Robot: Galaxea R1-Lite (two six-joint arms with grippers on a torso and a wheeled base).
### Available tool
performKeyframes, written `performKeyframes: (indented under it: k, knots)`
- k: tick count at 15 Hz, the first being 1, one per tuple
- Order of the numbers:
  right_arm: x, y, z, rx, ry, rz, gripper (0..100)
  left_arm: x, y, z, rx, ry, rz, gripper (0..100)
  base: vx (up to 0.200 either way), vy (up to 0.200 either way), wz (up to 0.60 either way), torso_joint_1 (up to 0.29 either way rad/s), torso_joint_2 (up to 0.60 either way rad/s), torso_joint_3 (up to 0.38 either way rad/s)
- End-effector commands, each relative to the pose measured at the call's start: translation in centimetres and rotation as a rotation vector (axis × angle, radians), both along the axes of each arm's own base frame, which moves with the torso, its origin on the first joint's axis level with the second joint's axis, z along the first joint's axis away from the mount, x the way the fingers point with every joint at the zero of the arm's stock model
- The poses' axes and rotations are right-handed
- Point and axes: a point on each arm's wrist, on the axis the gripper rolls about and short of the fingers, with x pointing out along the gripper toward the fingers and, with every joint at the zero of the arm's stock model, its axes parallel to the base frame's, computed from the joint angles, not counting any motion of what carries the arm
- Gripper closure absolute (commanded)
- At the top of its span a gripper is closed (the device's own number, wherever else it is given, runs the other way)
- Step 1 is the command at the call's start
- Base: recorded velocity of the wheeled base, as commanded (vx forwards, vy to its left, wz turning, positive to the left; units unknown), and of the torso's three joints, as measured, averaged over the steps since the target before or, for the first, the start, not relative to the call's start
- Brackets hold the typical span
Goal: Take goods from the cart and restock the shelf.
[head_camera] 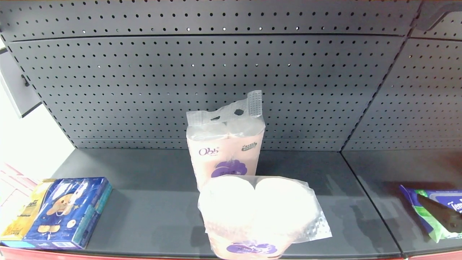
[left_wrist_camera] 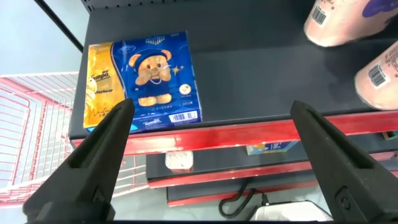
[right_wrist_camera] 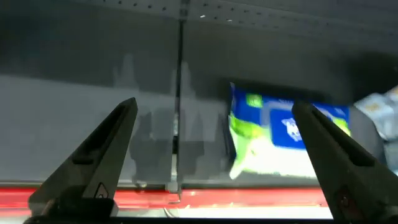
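Head view: two roll packs stand mid-shelf (head_camera: 144,202), the rear roll pack (head_camera: 225,151) upright by the back panel, the front roll pack (head_camera: 252,213) at the lip. They're lined up front-to-back, prob. to fill a row.

Left wrist view: left gripper (left_wrist_camera: 211,106) spread wide, empty, poised off the shelf's edge near the blue tissue pack (left_wrist_camera: 158,78) — cart (left_wrist_camera: 31,137) alongside.

Right wrist view: right gripper (right_wrist_camera: 214,106) agape too, empty, facing the green-blue pack (right_wrist_camera: 280,137).

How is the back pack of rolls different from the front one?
The back roll pack stands farther back on the shelf; the front roll pack sits at its front edge. The back pack's plastic handle sticks up; the front pack's flops sideways. Both are pink with purple pictures.
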Motion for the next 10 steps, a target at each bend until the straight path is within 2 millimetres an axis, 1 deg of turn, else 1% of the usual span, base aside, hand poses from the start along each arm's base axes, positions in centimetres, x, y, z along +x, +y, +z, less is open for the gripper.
performKeyframes:
  k: [1,2,3,4,6,8,10]
  knots:
    - [2.6,2.8,-0.2,0.117,0.103,0.141,0,-0.3,0.1,0.0,-0.002,-0.015,0.001,0,0.0,0.0,0.0,0.0,0.0,0.0]
    - [3.5,3.8,-0.6,0.183,0.153,0.139,0,-0.3,0.1,0.0,-0.002,-0.018,0.001,0,0.0,0.0,0.0,0.0,0.0,0.0]
    - [4.1,4.4,-1.0,0.187,0.183,0.132,0,-0.3,0.1,0.1,-0.002,-0.018,0.001,0,0.0,0.0,0.0,0.0,0.0,0.0]
    - [4.4,5.5,-1.6,0.186,0.227,0.164,0,-0.3,0.1,0.1,-0.003,-0.023,0.001,0,0.0,0.0,0.0,0.0,0.0,0.0]
    - [4.3,7.1,-2.6,0.181,0.289,0.235,0,-0.5,0.1,0.1,-0.004,-0.029,0.001,0,0.0,0.0,0.0,0.0,0.0,0.0]
    - [4.5,8.4,-3.9,0.139,0.357,0.278,0,-0.5,0.1,0.1,-0.006,-0.035,0.0,0,0.0,0.0,0.0,0.0,0.0,0.0]
    - [4.6,9.2,-4.3,0.12,0.382,0.309,0,-0.5,0.1,0.1,-0.006,-0.036,0.0,0,0.0,0.0,0.0,0.0,0.0,0.0]
